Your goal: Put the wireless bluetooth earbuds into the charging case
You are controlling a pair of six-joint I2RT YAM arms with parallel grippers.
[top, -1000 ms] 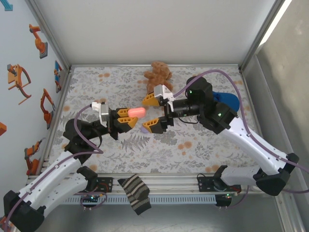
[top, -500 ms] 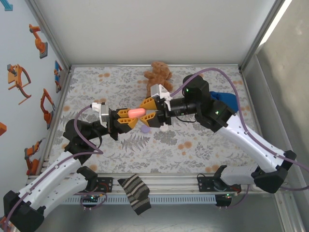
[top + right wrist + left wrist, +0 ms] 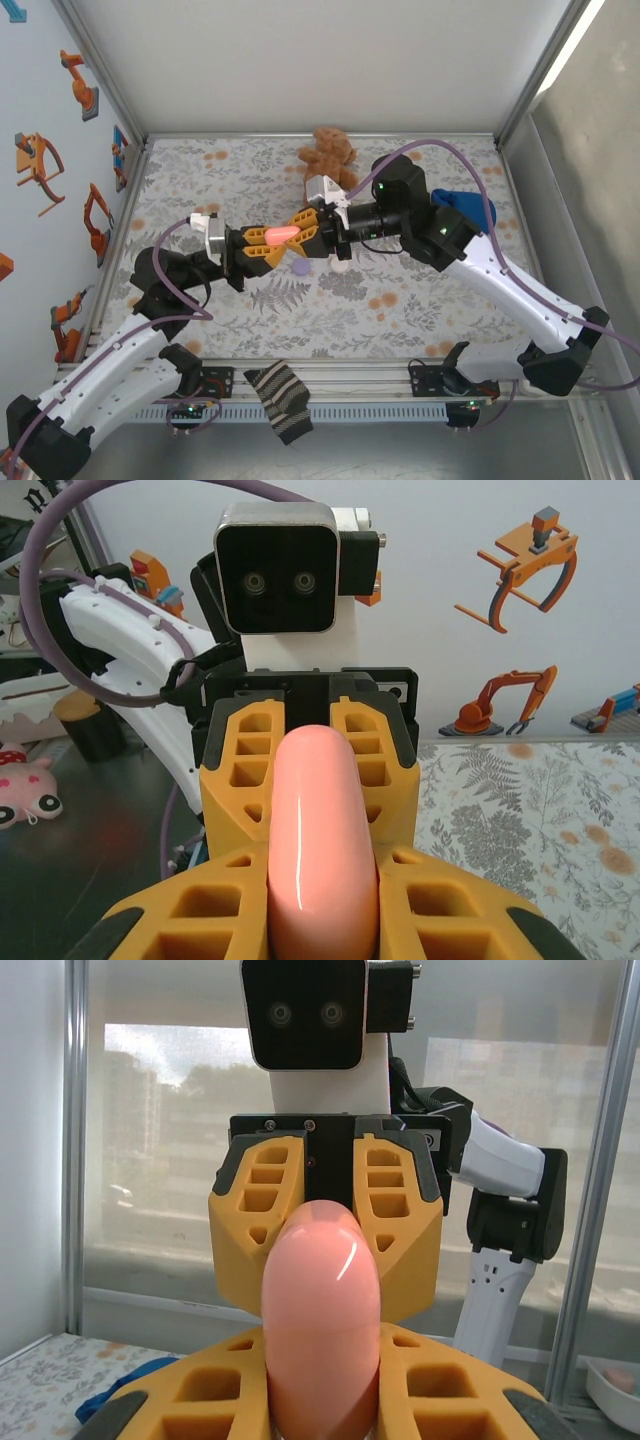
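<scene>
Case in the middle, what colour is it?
The case is shiny salmon pink, clearest from the right wrist.

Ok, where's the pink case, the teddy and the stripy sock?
pink case [image 3: 283, 233]: top view, the middle of its shell.
teddy [image 3: 327, 157]: top view, its body.
stripy sock [image 3: 282, 402]: top view, its striped middle.

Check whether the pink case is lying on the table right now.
No, the pink case is up in the air, pinched between the left claw and the right claw above the table.
</scene>
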